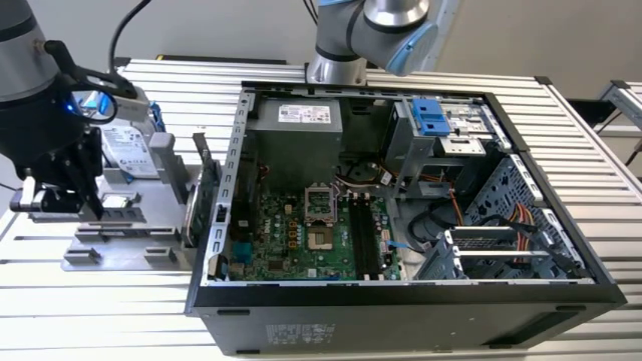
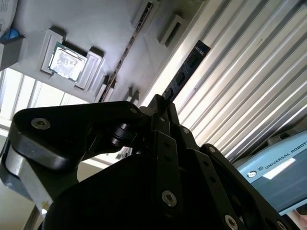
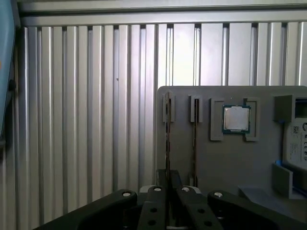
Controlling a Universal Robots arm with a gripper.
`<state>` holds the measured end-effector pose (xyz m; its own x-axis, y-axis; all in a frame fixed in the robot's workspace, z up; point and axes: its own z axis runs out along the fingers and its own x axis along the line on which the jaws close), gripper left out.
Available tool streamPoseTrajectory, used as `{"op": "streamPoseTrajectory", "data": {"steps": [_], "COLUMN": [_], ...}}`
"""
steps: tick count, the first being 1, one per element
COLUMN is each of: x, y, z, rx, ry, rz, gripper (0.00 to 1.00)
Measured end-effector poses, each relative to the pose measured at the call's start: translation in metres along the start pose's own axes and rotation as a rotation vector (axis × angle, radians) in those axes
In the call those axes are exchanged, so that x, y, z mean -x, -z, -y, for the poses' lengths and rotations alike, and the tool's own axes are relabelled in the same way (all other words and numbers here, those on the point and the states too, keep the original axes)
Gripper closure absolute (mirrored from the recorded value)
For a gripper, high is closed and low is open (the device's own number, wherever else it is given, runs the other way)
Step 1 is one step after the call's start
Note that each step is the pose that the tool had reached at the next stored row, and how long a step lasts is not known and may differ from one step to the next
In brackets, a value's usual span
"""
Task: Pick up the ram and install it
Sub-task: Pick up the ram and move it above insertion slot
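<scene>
The ram [image 2: 186, 71] is a thin dark stick seen edge-on, running out from between my fingertips. In the first wrist view the ram [image 3: 167, 139] lines up with a narrow slot at the edge of the grey parts tray [image 3: 230, 163]. My gripper [image 3: 168, 181] is shut on its middle, fingers pressed to both faces; the gripper [image 2: 160, 109] hides that part. In the exterior view the gripper [image 1: 60, 199] hangs over the grey parts tray [image 1: 120, 252] on that view's left, apart from the open computer case [image 1: 401, 188], whose motherboard [image 1: 311, 241] lies exposed.
The tray also holds a square processor [image 3: 236, 119], a hard drive [image 1: 131, 150] and an upright expansion card [image 1: 206, 203] beside the case wall. A second narrow slot [image 3: 194, 129] lies next to the ram's. Ribbed metal table [image 1: 90, 316] surrounds everything.
</scene>
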<state>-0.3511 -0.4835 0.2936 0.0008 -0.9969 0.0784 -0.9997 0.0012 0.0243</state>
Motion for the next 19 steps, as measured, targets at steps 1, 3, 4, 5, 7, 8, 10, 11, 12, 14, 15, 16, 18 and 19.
{"op": "streamPoseTrajectory", "data": {"steps": [1,3,4,5,7,8,10,11,12,14,15,16,18,19], "x": [0.0000,-0.0002,-0.0002,-0.0002,-0.0003,-0.0004,-0.0004,-0.0005,-0.0005,-0.0006,-0.0007,-0.0007,-0.0008,-0.0008], "y": [0.0007,0.0019,0.0025,0.0030,0.0041,0.0046,0.0057,0.0062,0.0067,0.0078,0.0084,0.0090,0.0102,0.0107], "z": [0.0000,-0.0001,-0.0001,-0.0002,-0.0002,-0.0003,-0.0004,-0.0004,-0.0004,-0.0005,-0.0005,-0.0006,-0.0006,-0.0006], "rx": [0.0000,0.0000,0.0000,-0.0001,-0.0001,-0.0002,-0.0002,-0.0002,-0.0003,-0.0003,-0.0002,-0.0002,-0.0003,-0.0003], "ry": [0.000,0.000,0.000,0.000,0.000,0.000,0.000,0.000,0.000,0.000,0.000,0.000,0.000,0.000], "rz": [-0.0001,-0.0001,0.0000,0.0000,0.0000,0.0000,0.0000,-0.0001,0.0000,0.0000,-0.0001,-0.0001,-0.0001,0.0000], "gripper": [1.00,1.00,1.00,1.00,1.00,1.00,1.00,1.00,1.00,1.00,1.00,1.00,1.00,1.00]}}
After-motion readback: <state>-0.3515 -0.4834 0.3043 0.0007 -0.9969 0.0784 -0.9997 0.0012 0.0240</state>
